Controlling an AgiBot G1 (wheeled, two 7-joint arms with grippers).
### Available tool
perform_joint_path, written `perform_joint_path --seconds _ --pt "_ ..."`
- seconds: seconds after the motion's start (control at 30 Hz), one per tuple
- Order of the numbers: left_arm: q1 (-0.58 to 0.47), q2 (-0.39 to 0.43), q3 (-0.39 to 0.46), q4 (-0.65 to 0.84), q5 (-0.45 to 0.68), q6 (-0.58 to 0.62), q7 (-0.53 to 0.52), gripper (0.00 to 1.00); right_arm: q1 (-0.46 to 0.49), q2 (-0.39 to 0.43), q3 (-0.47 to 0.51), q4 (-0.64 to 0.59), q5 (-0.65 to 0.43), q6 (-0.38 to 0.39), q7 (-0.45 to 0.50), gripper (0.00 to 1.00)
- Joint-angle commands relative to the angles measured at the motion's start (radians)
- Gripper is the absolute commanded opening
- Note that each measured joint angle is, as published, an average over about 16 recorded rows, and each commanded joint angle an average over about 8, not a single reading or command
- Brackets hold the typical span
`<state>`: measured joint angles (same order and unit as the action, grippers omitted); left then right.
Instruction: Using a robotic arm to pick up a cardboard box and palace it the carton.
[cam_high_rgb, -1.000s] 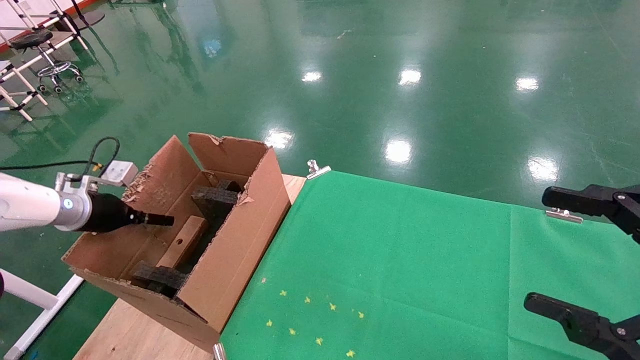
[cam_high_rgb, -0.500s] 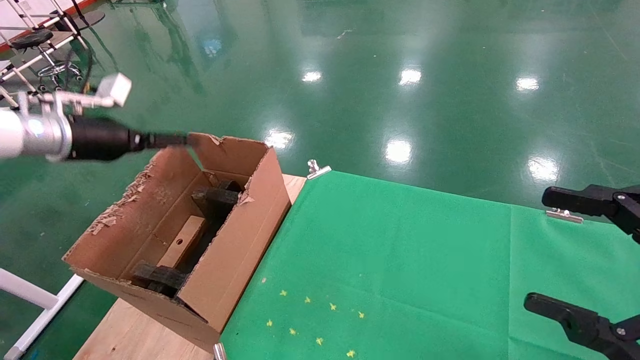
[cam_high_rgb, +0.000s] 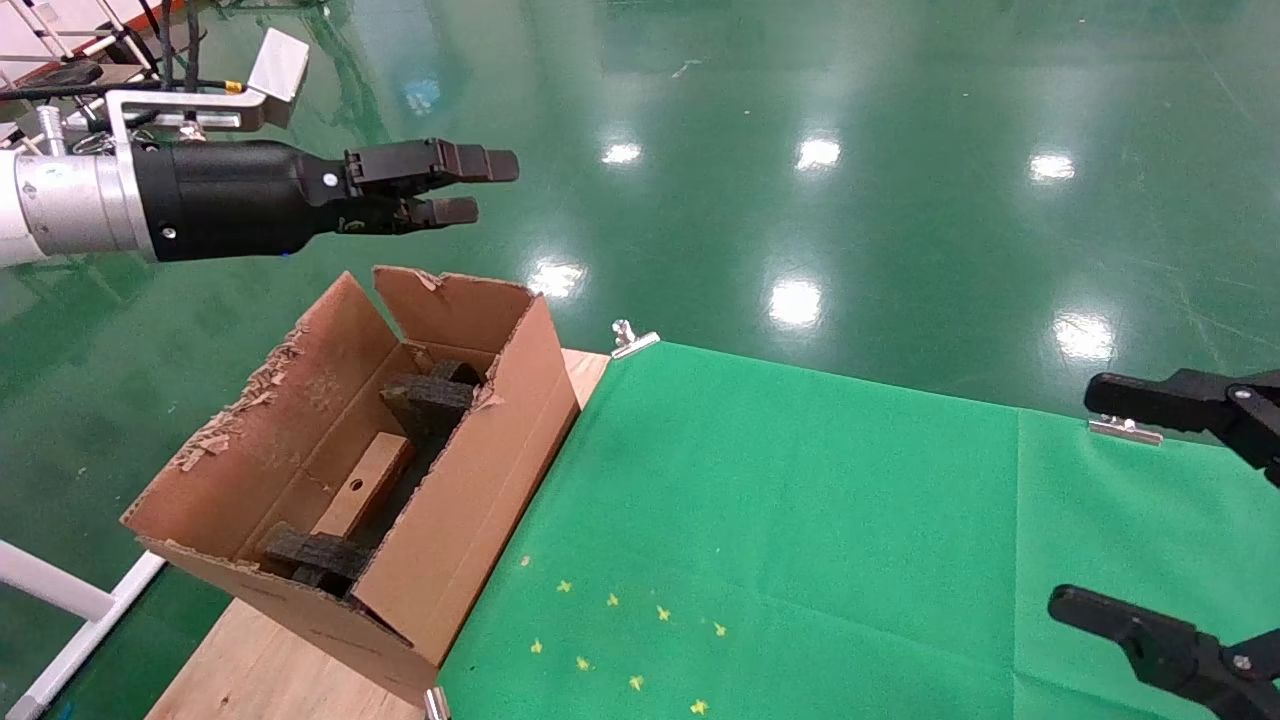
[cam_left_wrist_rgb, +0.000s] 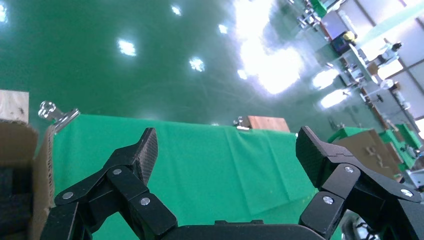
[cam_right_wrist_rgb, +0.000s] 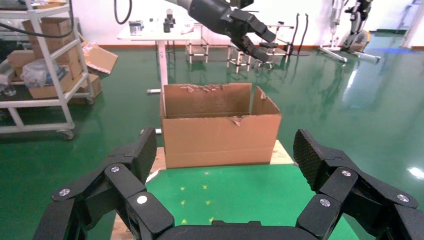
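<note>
The small reddish-brown cardboard box lies inside the carton, between two black foam blocks, with its round hole facing up. The robotic arm on my left is raised well above the carton's far flaps. Its gripper is open and holds nothing. The left wrist view shows the same left gripper with only green cloth between its fingers. My right gripper is parked open at the right edge of the table. In its wrist view the right gripper faces the carton.
A green cloth with small yellow star marks covers the wooden table, held by metal clips. The carton sits at the table's left end. A white frame pipe stands below it. Shelving with boxes stands farther off.
The left arm has lifted from inside the carton to high above its far flaps and swung forward. The small box stays lying in the carton. The right arm has not moved.
</note>
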<state>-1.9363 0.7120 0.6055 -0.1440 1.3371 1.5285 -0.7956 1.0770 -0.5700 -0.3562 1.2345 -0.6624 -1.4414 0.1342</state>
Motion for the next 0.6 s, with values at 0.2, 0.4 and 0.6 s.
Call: perform_joint_path --seconds 0.2,0.4,0.6 --pt "0.026 -0.002 -0.012 -0.026 -0.023 0.006 0.013 1.0 0.0 0.0 0.0 0.0 0.0 0.0 0.0 1.0" --pt "0.103 -0.011 -0.042 -0.128 -0.079 0.007 0.066 1.0 0.0 0.0 0.0 0.0 0.0 0.0 0.0 1.0" --pt "0.189 -0.021 -0.075 -0.242 -0.139 0.002 0.127 1.0 0.0 0.0 0.0 0.0 0.0 0.0 0.0 1.0"
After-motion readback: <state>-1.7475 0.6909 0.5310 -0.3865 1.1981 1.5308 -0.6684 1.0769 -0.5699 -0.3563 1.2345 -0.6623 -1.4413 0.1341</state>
